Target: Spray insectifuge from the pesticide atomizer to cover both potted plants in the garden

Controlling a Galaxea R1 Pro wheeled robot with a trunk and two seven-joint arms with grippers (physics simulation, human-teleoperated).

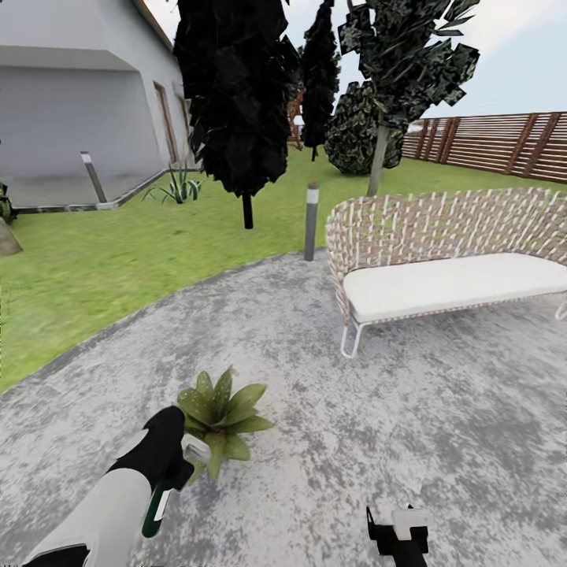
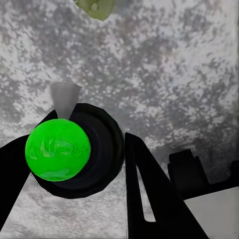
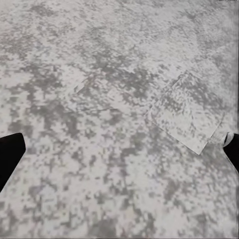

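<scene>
Head view. Left gripper (image 1: 183, 465) at lower left, low over the speckled paving (image 1: 315, 354), with the pesticide atomizer (image 1: 161, 496) held in it: green-dark body running down and back along the arm, pale head (image 1: 195, 450) forward. One potted plant (image 1: 220, 413), a rosette of broad pointed leaves, just beyond the pale head and almost touching it; pot hidden under the leaves. Judgement: the spray move belongs to the left arm, the nearer one, with the nozzle aimed forward into the leaves. Right gripper (image 1: 398, 529) at the bottom edge, well apart from the plant, nothing seen in it. Wicker bench (image 1: 449, 260) at right, bollard light (image 1: 312, 220) beside it, lawn (image 1: 118, 252) and slatted fence (image 1: 496, 142) behind.

Left wrist view. Jaws closed around the atomizer, seen end-on: bright green round end (image 2: 58, 149) within a dark collar, a pale cone ahead of it. One leaf tip (image 2: 97, 7) at the frame edge. The head view lacks this end-on grip detail.

Right wrist view. Dark finger (image 3: 9, 154) at one edge and a sliver at the opposite edge; jaws spread wide, empty, over bare paving.
</scene>
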